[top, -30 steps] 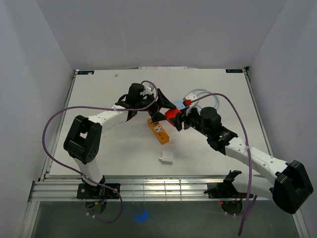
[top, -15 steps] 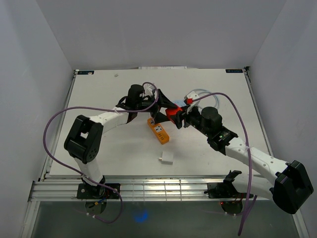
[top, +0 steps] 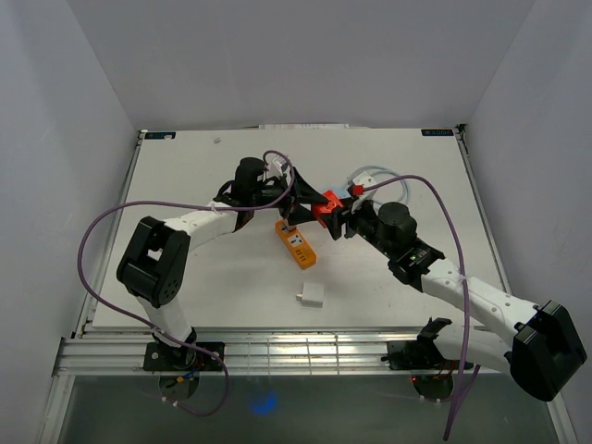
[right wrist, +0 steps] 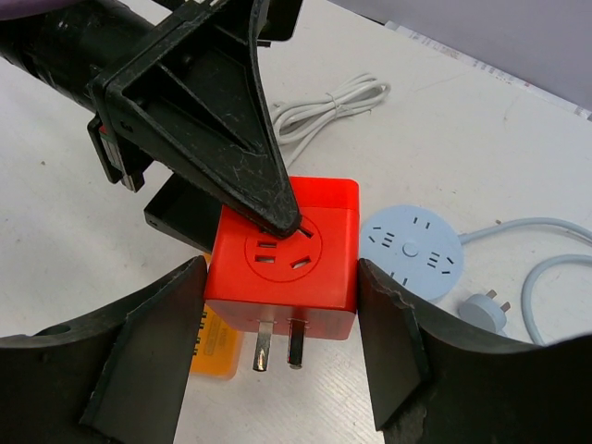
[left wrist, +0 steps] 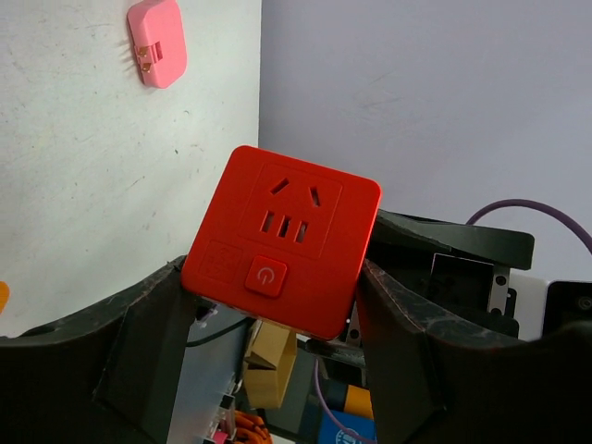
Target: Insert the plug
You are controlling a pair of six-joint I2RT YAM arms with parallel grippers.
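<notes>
Holding, item one: a red plastic cube adapter (right wrist: 282, 254), which you are carrying clear of the white table (top: 185, 176), above its middle, between the two arms.

- **Right gripper** (right wrist: 279, 268): it is clamping the cube by two opposite walls, pads pressing flat. That hold is probably leaving the two flat metal prongs (right wrist: 277, 344) free on the lower face for insertion.
- **Left gripper** (left wrist: 273, 266): it is straddling the same cube from the far side, one finger lying over the upper face in the right wrist view. It is gripping, not merely flanking. It is likely steadying or re-aligning the cube.
- **Appearance:** the cube is looking glossy, with rounded corners. One face is showing an outlet with at least four slots in a round recess. Another is showing five slots above a square power button.

Item two: an orange rectangular strip (top: 296, 244), lying flat on the table just beside the grippers. It is possibly the receiver, judging by its position only.

Item three: a pale blue round socket disc (right wrist: 410, 250) with cord, resting on the table beyond.

Sundries lying about:
- a small white block (top: 310, 296)
- a pink flat adapter (left wrist: 156, 42)
- a coiled white cable (right wrist: 324, 102)
</notes>
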